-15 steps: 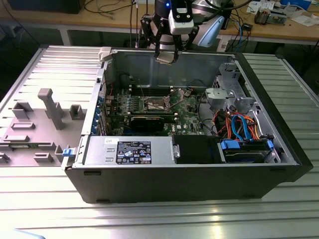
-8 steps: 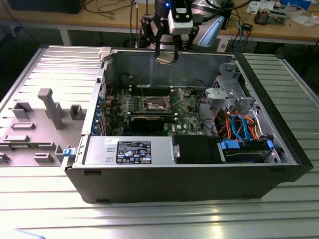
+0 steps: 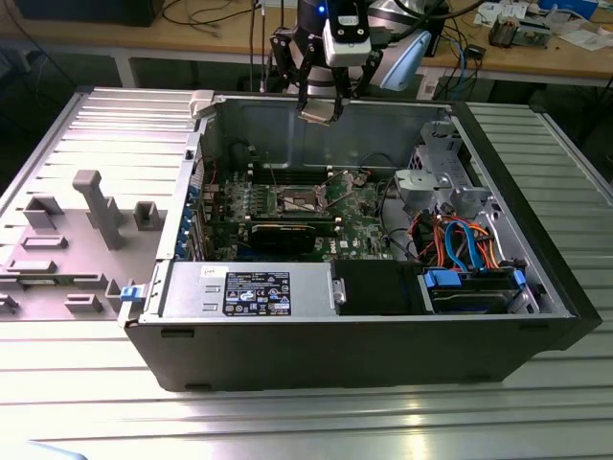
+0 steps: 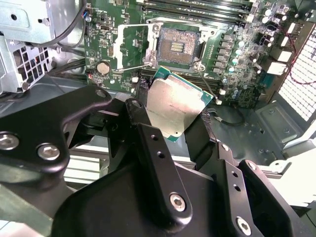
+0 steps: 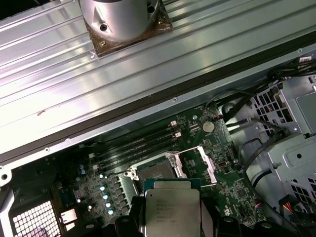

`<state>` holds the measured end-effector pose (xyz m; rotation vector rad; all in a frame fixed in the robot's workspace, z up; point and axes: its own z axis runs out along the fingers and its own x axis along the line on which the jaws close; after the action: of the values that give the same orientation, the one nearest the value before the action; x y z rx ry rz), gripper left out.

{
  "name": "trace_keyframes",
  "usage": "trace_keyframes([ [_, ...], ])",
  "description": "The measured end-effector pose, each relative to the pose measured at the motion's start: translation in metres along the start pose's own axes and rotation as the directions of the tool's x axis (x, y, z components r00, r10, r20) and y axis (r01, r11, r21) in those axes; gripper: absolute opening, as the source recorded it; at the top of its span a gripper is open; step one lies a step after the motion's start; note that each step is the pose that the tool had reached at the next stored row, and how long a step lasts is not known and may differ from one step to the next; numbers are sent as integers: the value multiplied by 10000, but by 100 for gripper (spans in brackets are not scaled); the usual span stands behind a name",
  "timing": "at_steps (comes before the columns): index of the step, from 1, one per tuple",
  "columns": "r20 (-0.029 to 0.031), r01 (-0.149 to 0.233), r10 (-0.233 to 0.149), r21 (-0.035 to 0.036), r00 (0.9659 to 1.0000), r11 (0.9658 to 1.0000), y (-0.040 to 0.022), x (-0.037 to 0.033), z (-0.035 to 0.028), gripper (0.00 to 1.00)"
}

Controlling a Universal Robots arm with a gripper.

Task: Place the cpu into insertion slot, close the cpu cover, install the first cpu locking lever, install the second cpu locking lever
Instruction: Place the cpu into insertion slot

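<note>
Starting at the exterior view's left, a grey fixture tray (image 3: 86, 220) sits on the ribbed metal desk (image 3: 96, 402), well apart from the work. Beside it, the open computer case (image 3: 335, 345) lies on its side so that the green motherboard (image 3: 364, 206) faces up, which lets me come at it from above. Over the case's far wall hangs the gripper (image 3: 319, 107), high enough to clear the sheet metal. In the second wrist view its black fingers (image 4: 201, 136) are clamped on two opposite edges of the cpu (image 4: 174, 106), silver top showing. That edge grip leaves the underside free to meet the socket, I judge. The chip is tilted in that view and hovers above the board, apart from it. The insertion slot (image 4: 177, 45) lies beyond it with its dark centre bare, because the cpu cover (image 4: 119, 45) is swung open to one side. A thin wire lever (image 4: 211, 91) stands unlatched just beside the socket. At the exterior view's right, the drive cage (image 3: 441, 182) and orange and blue cables (image 3: 460, 240) keep clear of the path.
</note>
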<state>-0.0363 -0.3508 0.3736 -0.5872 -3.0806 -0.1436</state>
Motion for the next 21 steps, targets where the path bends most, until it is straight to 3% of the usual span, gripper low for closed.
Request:
trace_keyframes([
  [8, 26, -294, 294, -6, 9996, 9996, -2, -1, 0, 55],
  [21, 29, -327, 327, -6, 9995, 9995, -2, -1, 0, 55],
])
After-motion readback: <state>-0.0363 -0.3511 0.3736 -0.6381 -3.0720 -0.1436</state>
